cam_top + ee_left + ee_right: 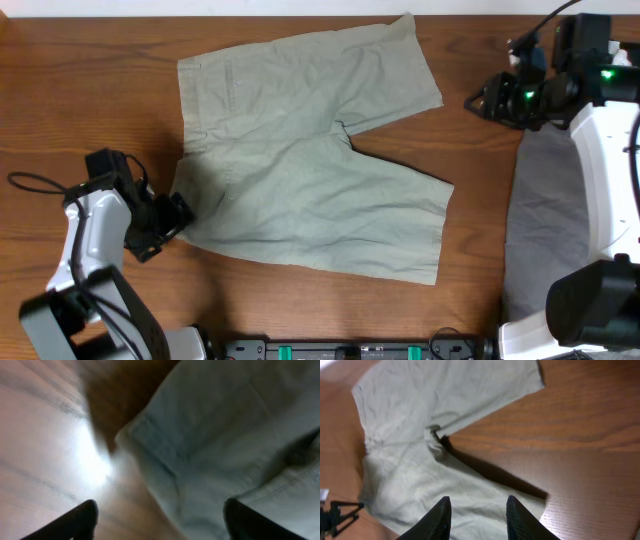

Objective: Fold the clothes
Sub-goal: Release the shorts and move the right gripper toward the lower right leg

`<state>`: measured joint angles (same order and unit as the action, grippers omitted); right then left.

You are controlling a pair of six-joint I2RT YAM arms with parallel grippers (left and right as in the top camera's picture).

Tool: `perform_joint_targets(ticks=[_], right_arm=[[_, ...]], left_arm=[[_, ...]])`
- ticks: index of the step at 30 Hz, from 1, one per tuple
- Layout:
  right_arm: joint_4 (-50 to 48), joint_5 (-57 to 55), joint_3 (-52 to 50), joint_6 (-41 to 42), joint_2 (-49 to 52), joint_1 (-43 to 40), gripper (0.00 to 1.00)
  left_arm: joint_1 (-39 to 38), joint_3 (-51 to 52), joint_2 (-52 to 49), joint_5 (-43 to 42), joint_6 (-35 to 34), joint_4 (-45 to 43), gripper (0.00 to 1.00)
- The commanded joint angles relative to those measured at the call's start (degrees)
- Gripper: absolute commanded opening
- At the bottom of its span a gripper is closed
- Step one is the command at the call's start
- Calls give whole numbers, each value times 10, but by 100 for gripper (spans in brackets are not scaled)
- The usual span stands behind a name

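One garment: the shorts (300, 170) lie flat on the table (80, 100), with the waistband to the left in the overhead view. Both legs run to the right and splay apart in a V from the crotch.
Handling: by the look of it, light, soft, limp cotton. It should sag and drape from any hold. A pinch in the middle would likely lift one layer and bunch it rather than carry an edge. It is neither fragile nor likely to slip much on the wood.
Where to hold: the thicker, seamed parts look best, meaning the waistband corners and the leg hems. With one arm at each end of an edge, that edge should travel over straight.
Left arm: the left gripper (165, 225) sits low at the lower-left waistband corner. Its jaws are spread wide with nothing pinched, and in the wrist view the corner of the cloth lies between the fingers.
Right arm: the right gripper (480, 100) hangs over bare table just beyond the upper leg's hem, clear of the cloth, with its jaws parted and empty.
Hard to make out: the left wrist view is blurred, with glare on the wood, so I cannot tell whether a finger touches the fabric.
Hidden: from above, the left gripper covers the very corner. The under layer and the lining do not show.
Cut off: a grey cloth (545, 220) at the right runs under the right arm and out of frame, and its shape cannot be told.
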<state>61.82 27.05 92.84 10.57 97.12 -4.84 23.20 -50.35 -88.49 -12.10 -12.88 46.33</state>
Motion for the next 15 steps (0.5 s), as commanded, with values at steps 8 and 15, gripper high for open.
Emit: perform_joint_targets(ticks=[8,15], right_arm=[[15,-59,-11,-15,3,39,34],[52,-93,-27,-15,3,42,30]], left_arm=[[2,3,-98,23,-47,-49,46],[2,3,-104,22,-50,-49,19]])
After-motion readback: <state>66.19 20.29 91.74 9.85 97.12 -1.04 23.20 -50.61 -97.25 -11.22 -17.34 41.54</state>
